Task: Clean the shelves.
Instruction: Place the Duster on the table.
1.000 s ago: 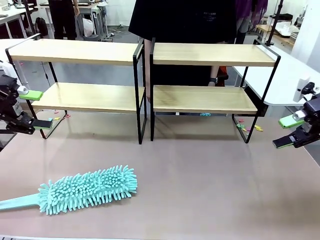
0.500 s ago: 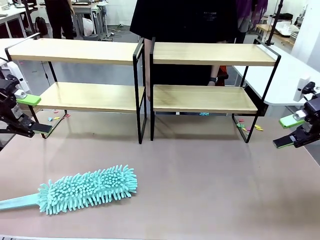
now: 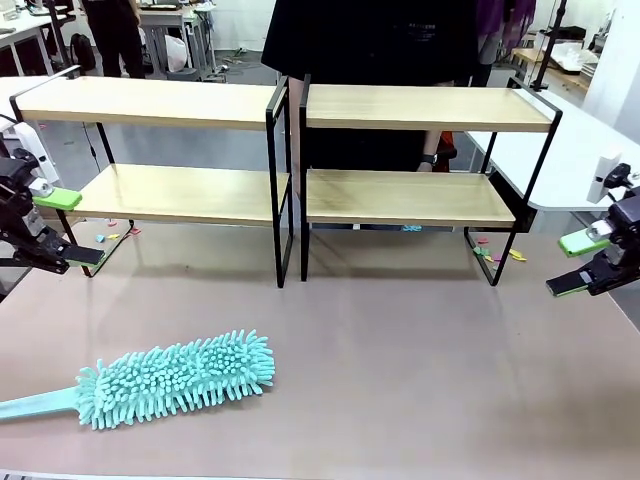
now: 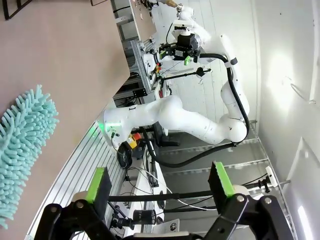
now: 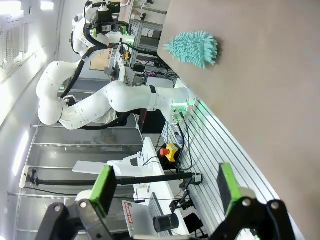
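One teal duster (image 3: 175, 377) lies nearest on the table (image 3: 420, 370), its handle cut off at the picture's left edge. Beyond the duster, the left gripper (image 3: 65, 227) and right gripper (image 3: 578, 262) hang at either side, both spread wide and empty. Behind the duster stand the two shelves (image 3: 290, 110), side by side. A person (image 3: 370, 40) behind them is partly hidden. The wrist views show each opposite arm's base.

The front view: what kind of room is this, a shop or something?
Probably a robotics lab: two racks and a teal duster sit on a test table, flanked by each arm's open tool, left and right.
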Controlling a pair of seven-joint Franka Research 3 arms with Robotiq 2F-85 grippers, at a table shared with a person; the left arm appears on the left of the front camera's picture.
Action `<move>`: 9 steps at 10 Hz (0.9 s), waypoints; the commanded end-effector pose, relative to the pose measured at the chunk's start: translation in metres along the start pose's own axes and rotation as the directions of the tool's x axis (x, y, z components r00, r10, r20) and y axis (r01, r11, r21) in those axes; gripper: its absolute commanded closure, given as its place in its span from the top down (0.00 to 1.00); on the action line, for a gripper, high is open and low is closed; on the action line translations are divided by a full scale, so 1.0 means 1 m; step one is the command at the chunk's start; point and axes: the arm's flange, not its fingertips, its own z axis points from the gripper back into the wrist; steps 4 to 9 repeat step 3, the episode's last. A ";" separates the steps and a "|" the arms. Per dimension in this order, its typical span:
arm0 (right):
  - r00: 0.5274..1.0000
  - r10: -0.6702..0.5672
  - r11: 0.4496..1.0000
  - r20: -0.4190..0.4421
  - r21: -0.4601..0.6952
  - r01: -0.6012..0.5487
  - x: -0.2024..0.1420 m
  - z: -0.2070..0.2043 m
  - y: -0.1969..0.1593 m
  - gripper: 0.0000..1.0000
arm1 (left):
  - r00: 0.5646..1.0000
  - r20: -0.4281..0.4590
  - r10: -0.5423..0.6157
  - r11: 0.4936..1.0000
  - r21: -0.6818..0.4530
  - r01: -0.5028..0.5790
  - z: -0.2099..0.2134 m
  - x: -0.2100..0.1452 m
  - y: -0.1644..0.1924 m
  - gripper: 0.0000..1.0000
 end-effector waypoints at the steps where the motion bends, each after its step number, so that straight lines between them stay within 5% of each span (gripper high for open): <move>1: 1.000 0.021 1.000 0.011 0.007 -0.021 0.001 0.000 0.001 1.00 | 1.000 -0.012 -0.018 1.000 0.000 0.018 0.003 -0.001 0.000 1.00; 9: 1.000 0.021 1.000 0.011 0.007 -0.021 0.001 0.000 0.001 1.00 | 1.000 -0.012 -0.018 1.000 0.000 0.018 0.003 -0.001 0.000 1.00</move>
